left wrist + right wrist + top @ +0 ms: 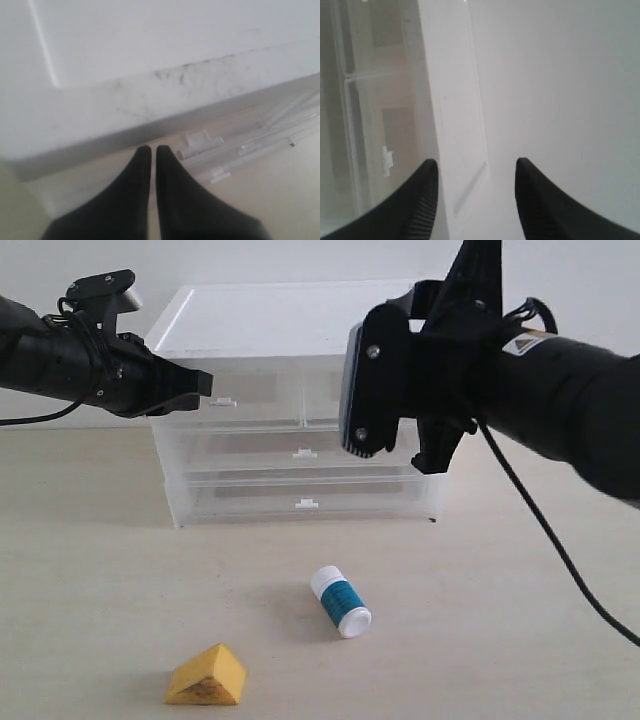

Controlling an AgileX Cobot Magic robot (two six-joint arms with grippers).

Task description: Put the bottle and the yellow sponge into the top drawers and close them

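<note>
The white bottle (340, 602) with its teal label lies on its side on the table in front of the cabinet (290, 315). Left of it and nearer the front lies the yellow sponge (207, 677). Both top drawers look pushed in. My left gripper (207, 383) (150, 150) is shut and empty, just left of the left top drawer's handle tab (222, 400) (200, 141). My right gripper (475, 167) is open and empty, straddling the cabinet's white top edge. In the exterior view its fingers are hidden behind the right arm's wrist (385, 380), which covers most of the right top drawer (322, 400).
Two full-width drawers (305, 453) (305, 503) sit shut below the top pair. A black cable (550, 540) hangs from the right arm over the table. A white wall stands behind the cabinet.
</note>
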